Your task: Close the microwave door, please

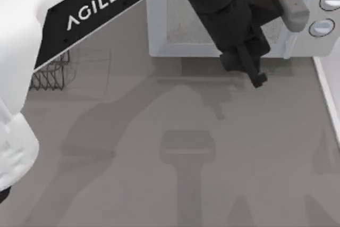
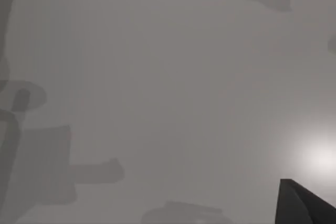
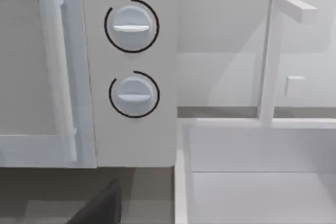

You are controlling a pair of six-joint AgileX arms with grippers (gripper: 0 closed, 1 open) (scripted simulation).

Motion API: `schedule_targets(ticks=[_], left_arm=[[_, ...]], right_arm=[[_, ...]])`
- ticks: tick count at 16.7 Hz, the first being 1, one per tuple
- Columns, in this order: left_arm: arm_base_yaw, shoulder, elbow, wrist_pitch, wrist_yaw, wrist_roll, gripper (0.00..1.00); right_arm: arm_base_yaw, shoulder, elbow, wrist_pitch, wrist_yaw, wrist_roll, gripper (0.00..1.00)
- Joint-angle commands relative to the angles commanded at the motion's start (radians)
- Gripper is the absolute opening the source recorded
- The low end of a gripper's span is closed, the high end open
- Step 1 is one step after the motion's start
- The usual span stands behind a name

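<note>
A grey tabletop (image 1: 175,147) fills the top view, crossed by soft shadows of the arms. One microwave (image 1: 297,35) stands at the far edge toward the table's right; one microwave door (image 1: 212,30), with a speckled grey window, lies flush with the front of the white body, and in the right wrist view it sits level with the control panel, so it looks closed. There is one pale vertical bar handle (image 3: 58,72) at the door's edge just beside that panel, and two round knobs, the upper knob (image 3: 131,24) above the lower knob (image 3: 134,95), each ringed by a dark arc. One dark wire rack (image 1: 53,73) sits at the table's left, partly under the left arm (image 1: 90,9), whose black panel reads "AGILE·X" in white with a red X. The left gripper (image 1: 249,67) hangs just in front of the door's lower edge, near the handle side; whether its jaws are apart or together I cannot tell, as the black fingers overlap from above. The left wrist view gives bare tabletop and one dark fingertip (image 2: 304,205). Beside the microwave, the right wrist view shows one white sink basin (image 3: 262,182) with one white faucet (image 3: 273,56), and a dark piece at the frame's lower edge, perhaps the right gripper (image 3: 100,208), its jaws hidden
</note>
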Motion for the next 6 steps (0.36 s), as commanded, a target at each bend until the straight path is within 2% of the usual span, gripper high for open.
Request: schedule_targets(ticks=[6], left_arm=[[-0.002,0.017,0.079,0.018,-0.027,-0.022,0.0]], right_arm=[[0.0,0.0,0.0,0.0,0.0,0.0,1.0]])
